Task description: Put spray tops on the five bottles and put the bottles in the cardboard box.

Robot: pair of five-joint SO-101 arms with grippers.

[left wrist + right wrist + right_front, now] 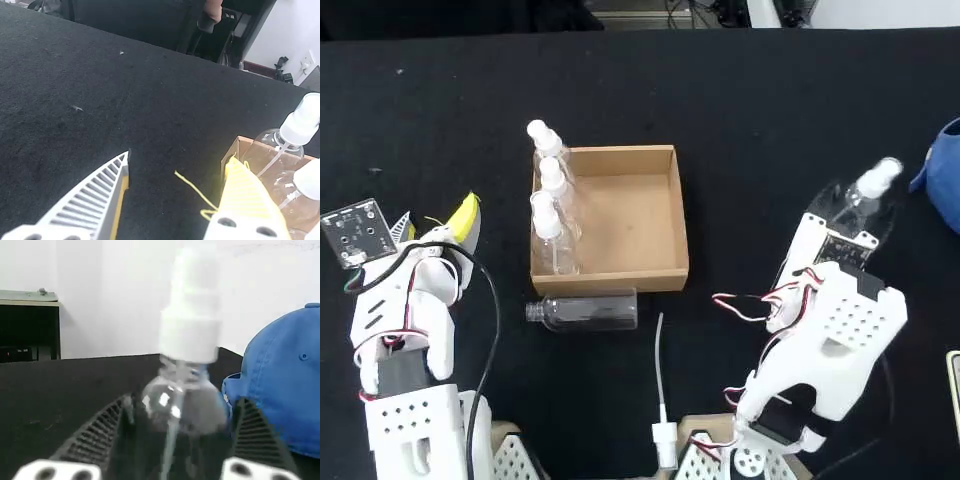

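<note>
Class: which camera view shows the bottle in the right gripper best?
The right wrist view: the bottle sits close up in the right gripper, with its spray top fitted. The high view shows the bottle from above, farther off, its lower part hidden by the arm.

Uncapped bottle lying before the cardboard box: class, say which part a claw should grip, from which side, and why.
Probably grip the uncapped bottle around mid-body, from above, claw spanning its width. It lies on its side along the front wall of the cardboard box, so the round body offers even sides, and the neck is left free for the spray top.
</note>
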